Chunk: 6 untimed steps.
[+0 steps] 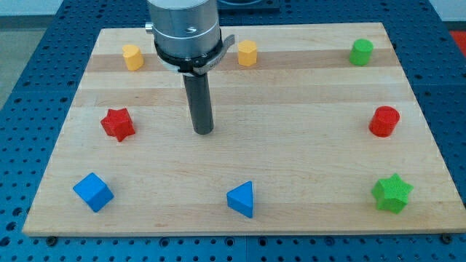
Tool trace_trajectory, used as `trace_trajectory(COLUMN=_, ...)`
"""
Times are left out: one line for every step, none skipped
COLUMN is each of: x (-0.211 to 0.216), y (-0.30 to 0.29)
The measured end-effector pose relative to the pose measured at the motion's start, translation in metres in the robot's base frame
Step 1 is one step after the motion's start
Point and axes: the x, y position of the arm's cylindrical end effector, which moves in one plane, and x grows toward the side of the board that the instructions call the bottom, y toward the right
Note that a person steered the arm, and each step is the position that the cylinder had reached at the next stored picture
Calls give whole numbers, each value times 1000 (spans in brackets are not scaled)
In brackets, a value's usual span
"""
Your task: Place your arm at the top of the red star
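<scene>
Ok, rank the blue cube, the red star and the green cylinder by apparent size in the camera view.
1. blue cube: looks largest, though it lies nearer the view's bottom, which may enlarge it.
2. red star
3. green cylinder: smallest, at the view's top.

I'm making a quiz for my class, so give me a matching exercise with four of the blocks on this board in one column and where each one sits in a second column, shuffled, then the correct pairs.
Column one:
1. red star
2. green star
3. blue triangle
4. green cylinder

Column two:
A. top right of the view
B. bottom centre of the view
C. left of my tip, at about its level
D. bottom right of the view

Pairs: 1-C, 2-D, 3-B, 4-A
</scene>
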Motion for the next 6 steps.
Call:
trace_trajectory(x=0, y=0)
trace_trajectory(x=-17, y=2)
trace_trajectory(x=-71, y=13)
trace_trajectory(x=-126, y=33)
trace_trajectory(x=-137, y=49)
trace_trajectory(x=-137, y=48)
